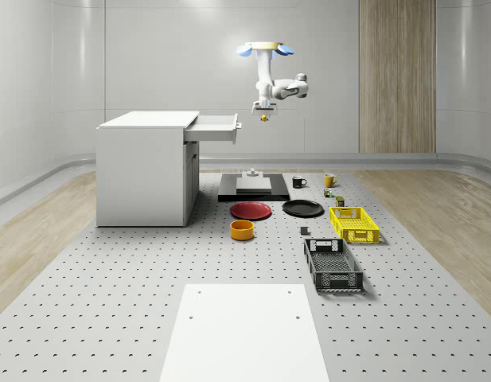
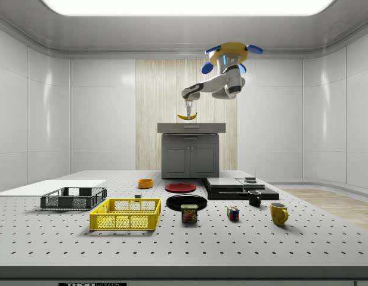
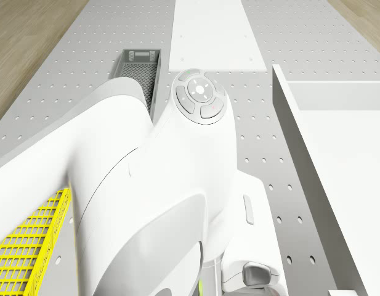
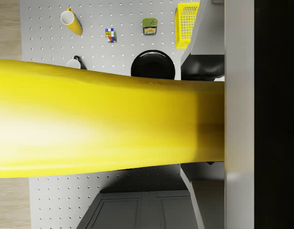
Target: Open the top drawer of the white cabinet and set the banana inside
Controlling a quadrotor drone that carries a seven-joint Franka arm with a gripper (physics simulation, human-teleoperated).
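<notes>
**Banana's nearly at the drawer, but it could still miss**

The drone hovers high, just off the open top drawer of the white cabinet, near the whole-scene view's centre. The gripper hangs below it, fingers clamped on the banana, which sits beside the drawer front, not over the cavity. My worry: let go here and it clips the front panel or drops to the floor by the black plate.

Yellow banana airborne, level, beside open top drawer of white cabinet.
</notes>
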